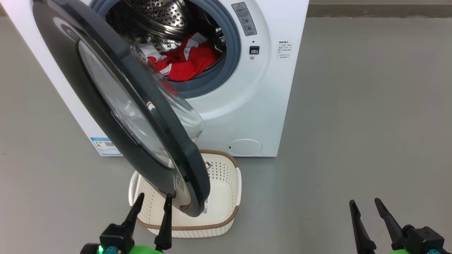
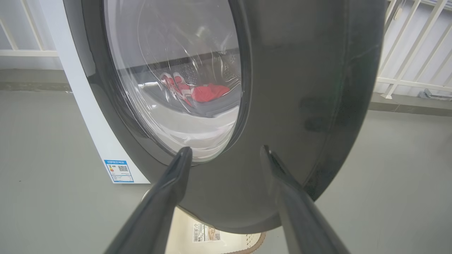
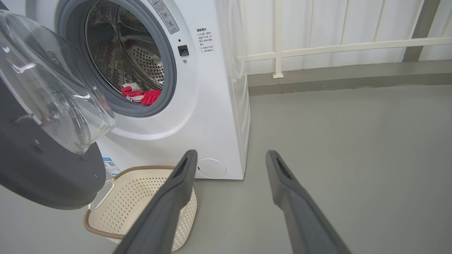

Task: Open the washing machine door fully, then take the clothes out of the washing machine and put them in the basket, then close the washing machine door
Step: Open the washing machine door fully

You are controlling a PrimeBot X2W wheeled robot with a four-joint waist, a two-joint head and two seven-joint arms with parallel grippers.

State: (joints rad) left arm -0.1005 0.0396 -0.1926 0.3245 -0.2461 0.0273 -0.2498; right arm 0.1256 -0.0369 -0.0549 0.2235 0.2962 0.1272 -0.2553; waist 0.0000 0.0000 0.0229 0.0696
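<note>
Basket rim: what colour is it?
Brown, with a woven look, on the cream-white basket; clearest in the head view.

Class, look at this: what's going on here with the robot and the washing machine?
A two-armed robot is unloading the washing machine. The washing machine door hangs partly open, over the basket on the floor. The red clothes lie in the drum; none show in the basket. The left tool is open, close by the door's lower rim, gripping nothing. The right tool is open over the floor to the right.
</note>
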